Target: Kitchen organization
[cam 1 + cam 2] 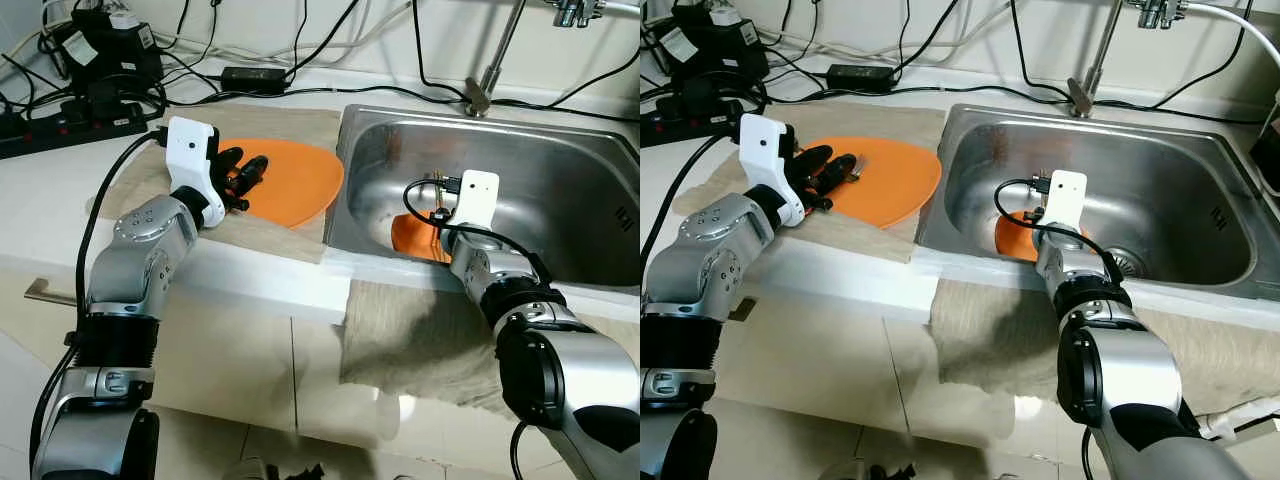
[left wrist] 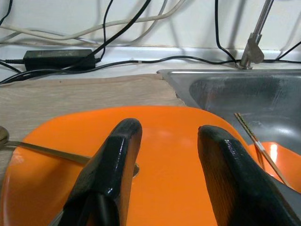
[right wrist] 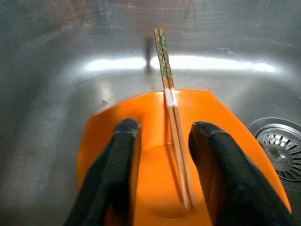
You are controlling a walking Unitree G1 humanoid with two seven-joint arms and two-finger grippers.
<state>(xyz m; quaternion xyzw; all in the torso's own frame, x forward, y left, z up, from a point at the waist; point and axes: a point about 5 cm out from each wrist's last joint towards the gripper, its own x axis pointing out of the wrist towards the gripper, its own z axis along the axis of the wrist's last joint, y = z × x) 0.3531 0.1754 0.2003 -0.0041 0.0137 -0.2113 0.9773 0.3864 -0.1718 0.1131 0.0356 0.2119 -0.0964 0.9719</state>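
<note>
A large orange plate (image 1: 295, 180) lies on a beige cloth (image 1: 290, 125) on the counter, left of the sink. My left gripper (image 2: 164, 141) hovers low over the plate's left side, open, with nothing between its fingers. A metal spoon (image 2: 42, 149) rests on the plate beside the left finger. In the sink basin a smaller orange dish (image 3: 141, 113) holds a pair of chopsticks (image 3: 167, 80) that lean on the dish's rim. My right gripper (image 3: 162, 134) is down in the sink, open, its fingers on either side of the chopsticks just above the dish.
The steel sink (image 1: 560, 190) has a drain (image 3: 280, 146) to the right of the dish and a faucet (image 1: 495, 60) behind. A power strip (image 1: 60, 125), an adapter (image 1: 252, 77) and cables crowd the back counter. A second cloth (image 1: 420, 340) hangs over the counter front.
</note>
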